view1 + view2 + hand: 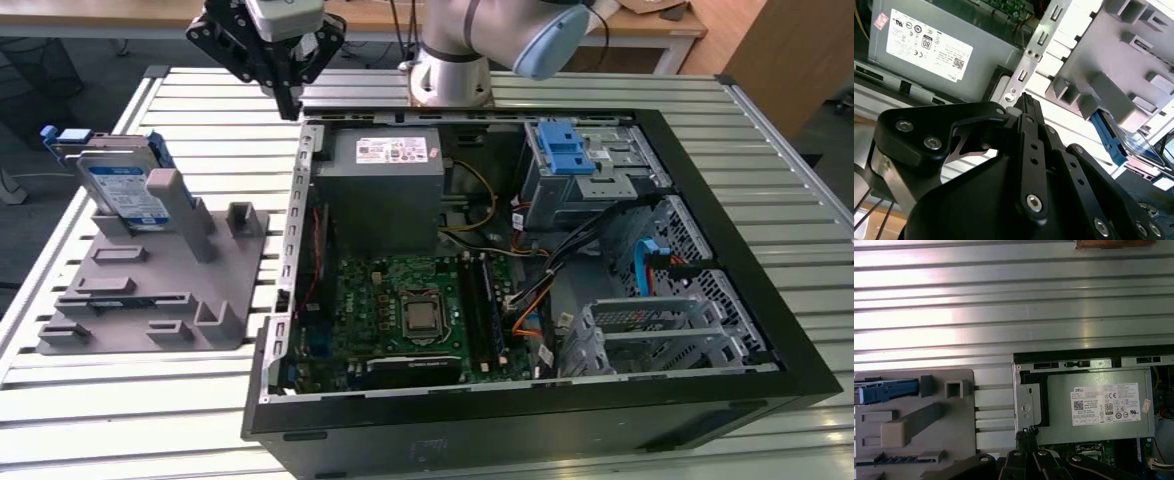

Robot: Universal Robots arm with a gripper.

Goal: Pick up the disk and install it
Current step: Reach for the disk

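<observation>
Black jaws, pressed together and seemingly empty, hang by a corner of the computer case [534, 425]; the disk [124, 192] stands upright on the grey holder [147, 295].

Robotics lab w/ a PC-assembly test bench, not a home or shop. Industrial robot arm [454, 60] stands at the far edge of a slatted aluminium table [147, 425]. An open PC tower case [534, 420] lies on its side on the slats, motherboard [400, 310], PSU [387, 190] & cabling exposed. Just beside the case, at the exterior view's left, sits a grey slotted parts jig [147, 290] w/ the disk [127, 190] standing in it. Wooden office desks [641, 25] run behind the table.
</observation>
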